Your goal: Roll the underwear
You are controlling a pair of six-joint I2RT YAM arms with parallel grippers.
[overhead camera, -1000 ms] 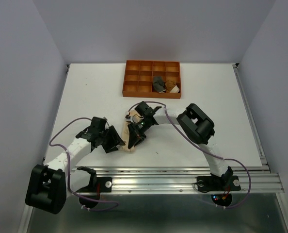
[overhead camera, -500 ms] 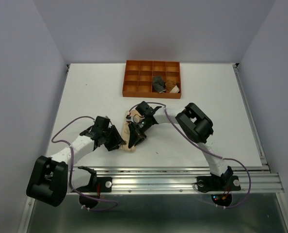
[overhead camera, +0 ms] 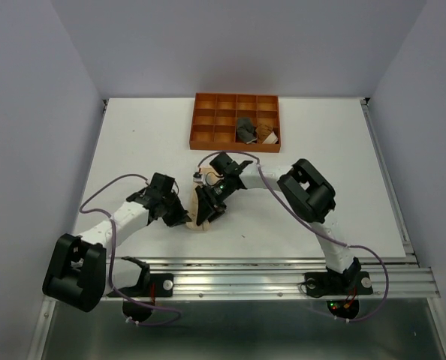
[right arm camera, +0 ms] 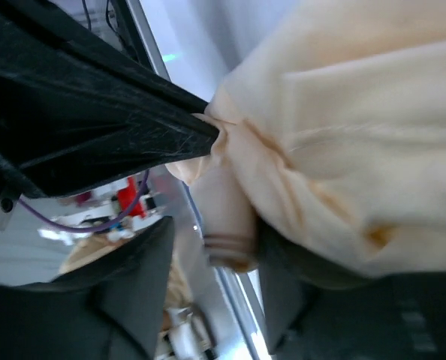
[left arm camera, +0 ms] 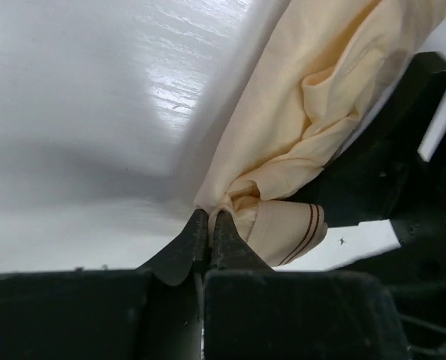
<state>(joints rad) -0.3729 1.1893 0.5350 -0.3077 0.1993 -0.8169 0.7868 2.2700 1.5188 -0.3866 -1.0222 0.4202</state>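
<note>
A robotics lab test cell; plain lilac walls (overhead camera: pixel 35 90) box in a white desk (overhead camera: pixel 133 142); two robot arms (overhead camera: pixel 125 219) bolted to an aluminium rail (overhead camera: pixel 245 283).

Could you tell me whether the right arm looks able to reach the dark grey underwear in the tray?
Probably yes: only bare table lies between the right gripper and the tray, and the dark grey underwear sits exposed in an open compartment. Its jaws stand open at the peach underwear.

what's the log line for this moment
left gripper: shut on peach underwear | right gripper: open around the fabric | underwear: bunched on table
</note>
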